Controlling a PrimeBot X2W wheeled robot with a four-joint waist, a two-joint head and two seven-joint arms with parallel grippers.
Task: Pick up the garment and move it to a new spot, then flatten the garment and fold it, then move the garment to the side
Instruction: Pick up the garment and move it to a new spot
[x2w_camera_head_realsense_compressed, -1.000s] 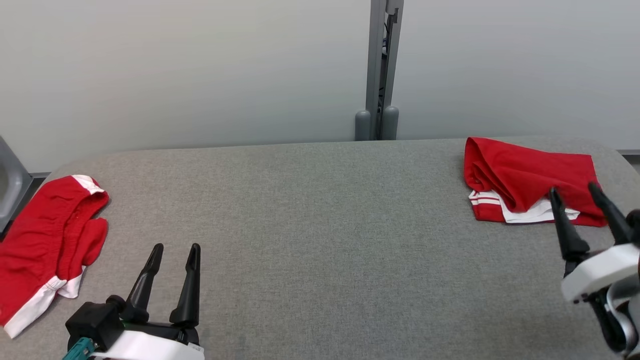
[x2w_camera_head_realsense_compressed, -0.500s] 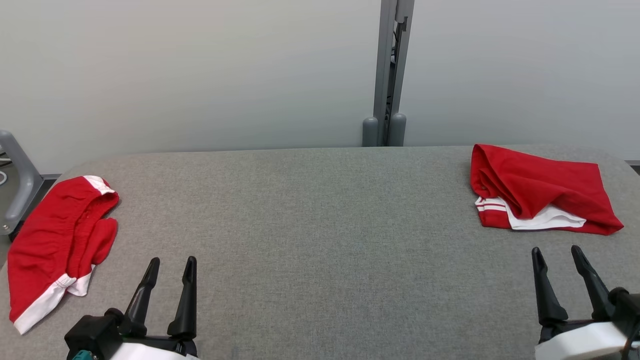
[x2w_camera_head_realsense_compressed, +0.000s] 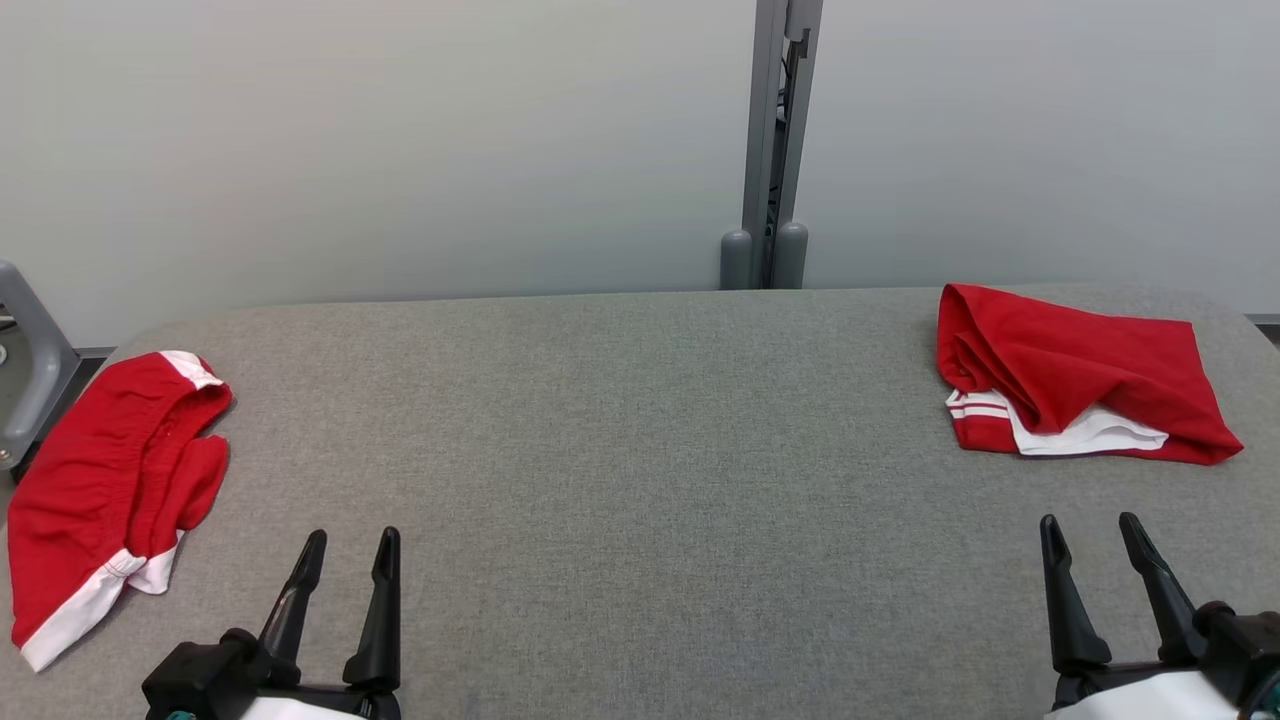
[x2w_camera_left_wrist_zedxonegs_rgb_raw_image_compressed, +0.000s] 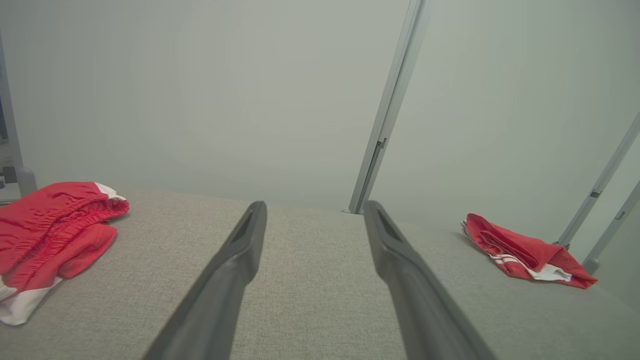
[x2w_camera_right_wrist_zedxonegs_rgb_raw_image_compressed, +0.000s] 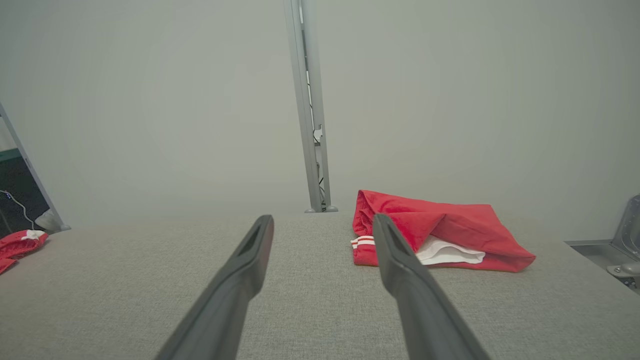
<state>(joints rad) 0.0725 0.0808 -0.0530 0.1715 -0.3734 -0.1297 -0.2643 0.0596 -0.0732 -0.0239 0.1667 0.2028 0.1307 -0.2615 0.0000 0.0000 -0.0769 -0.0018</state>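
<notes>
Two red garments with white trim lie on the grey table (x2w_camera_head_realsense_compressed: 640, 440). One rumpled garment (x2w_camera_head_realsense_compressed: 105, 480) rests at the left edge, also in the left wrist view (x2w_camera_left_wrist_zedxonegs_rgb_raw_image_compressed: 50, 235). A folded garment (x2w_camera_head_realsense_compressed: 1075, 375) sits at the far right, also in the right wrist view (x2w_camera_right_wrist_zedxonegs_rgb_raw_image_compressed: 440, 232). My left gripper (x2w_camera_head_realsense_compressed: 345, 545) stands open near the front left, empty. My right gripper (x2w_camera_head_realsense_compressed: 1090, 528) is open at the front right, short of the folded garment, holding nothing.
A grey upright post (x2w_camera_head_realsense_compressed: 770, 150) stands behind the table's far edge against a pale wall. A grey frame part (x2w_camera_head_realsense_compressed: 25, 370) shows past the left edge. The table's corners are rounded.
My right gripper has drawn back from the folded garment toward the front right corner. The head camera shifted slightly. The left gripper has stayed put.
</notes>
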